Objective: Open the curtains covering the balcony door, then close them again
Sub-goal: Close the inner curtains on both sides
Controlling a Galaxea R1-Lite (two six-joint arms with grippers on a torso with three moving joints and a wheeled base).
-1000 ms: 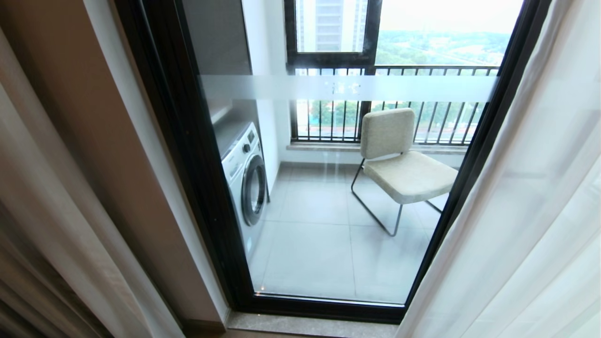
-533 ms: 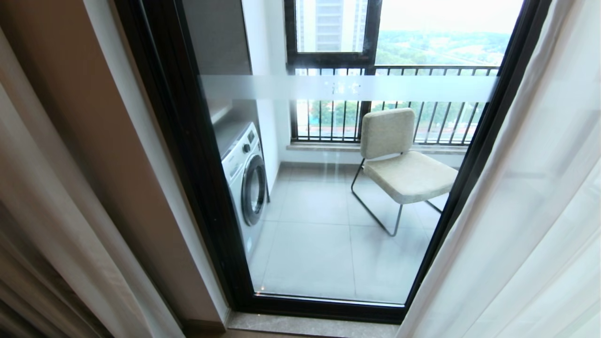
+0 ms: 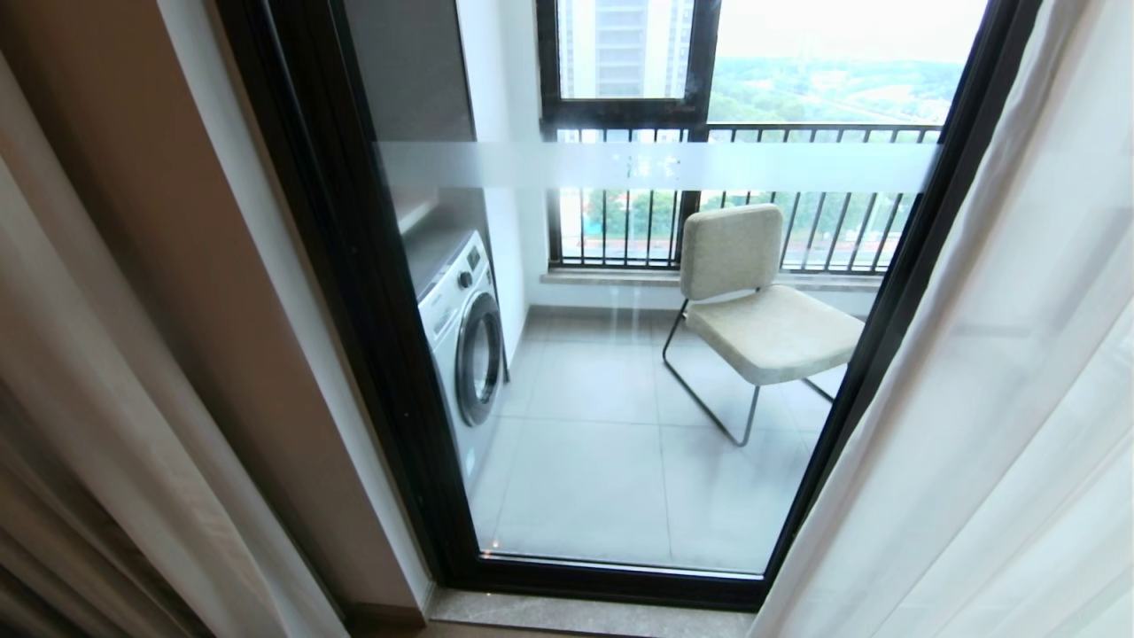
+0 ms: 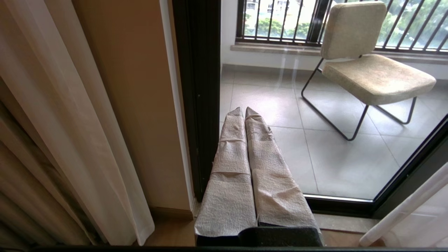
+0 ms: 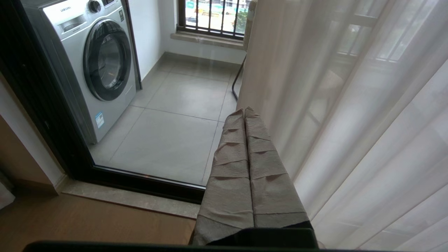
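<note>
A wood floor (image 5: 87,224) meets the balcony door (image 3: 620,372), uncovered between the curtains (image 3: 992,425) drawn to each side, with left gripper (image 4: 244,111) and right gripper (image 5: 244,112) pressed closed, empty, before the glass.

The curtains (image 3: 1001,372) are thin, translucent white cloth on one side and thicker matt beige weave (image 3: 53,496) on the other. The balcony door (image 3: 620,372) is clear glossy glass with a frosted band, framed in smooth black. The left gripper (image 4: 244,111) and right gripper (image 5: 244,112) are wrapped in crinkled, cloth-like paper.
</note>
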